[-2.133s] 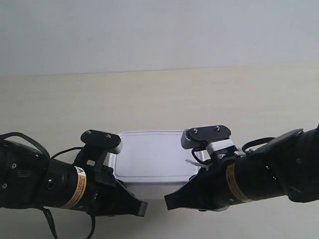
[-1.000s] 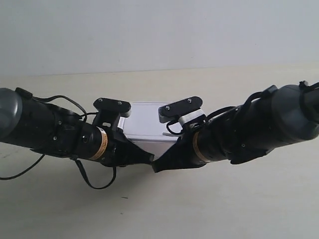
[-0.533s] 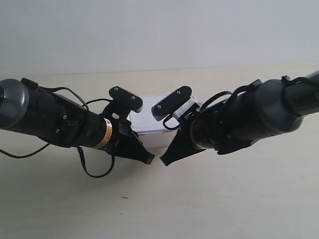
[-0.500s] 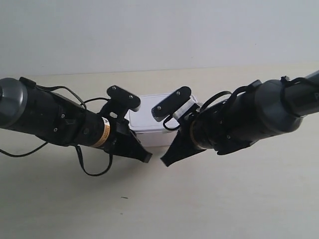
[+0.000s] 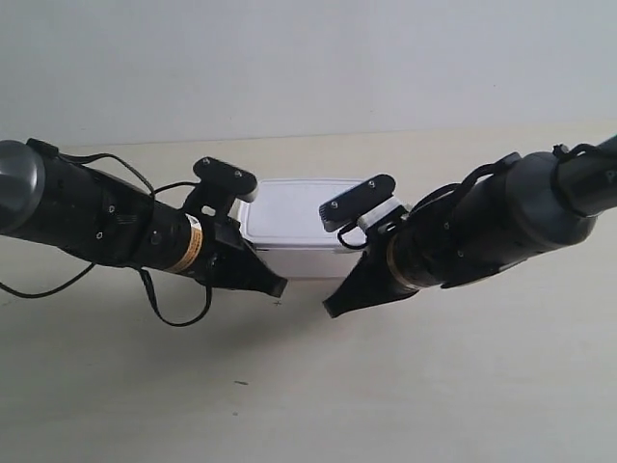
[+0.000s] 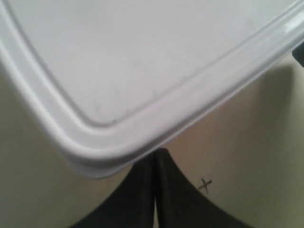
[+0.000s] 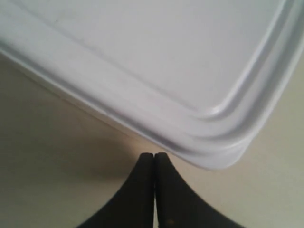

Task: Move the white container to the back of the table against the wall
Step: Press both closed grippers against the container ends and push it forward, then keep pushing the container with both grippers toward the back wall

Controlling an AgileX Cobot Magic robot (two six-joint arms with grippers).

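The white container (image 5: 299, 217) sits lid-on in the middle of the table (image 5: 308, 386), with a strip of tabletop between it and the wall (image 5: 308, 58). My left gripper (image 5: 280, 286) is shut, its tip at the box's near corner on the exterior view's left. In the left wrist view that gripper (image 6: 155, 152) pokes just under the container (image 6: 142, 57) lid's rounded corner. My right gripper (image 5: 330, 311) is shut too, low by the other near corner. In the right wrist view this gripper (image 7: 154, 155) ends just short of the container (image 7: 156, 57) rim.
A small pencilled cross (image 5: 278, 302) marks the table beside the left gripper's tip, and the cross (image 6: 204, 184) also shows in the left wrist view. A tiny dark speck (image 5: 239, 383) lies nearer the front. Both black forearms angle inward over the tabletop.
The container has slid away from the front toward the wall, with both shut grippers behind it. In the last half second the two tips have spread apart a little.
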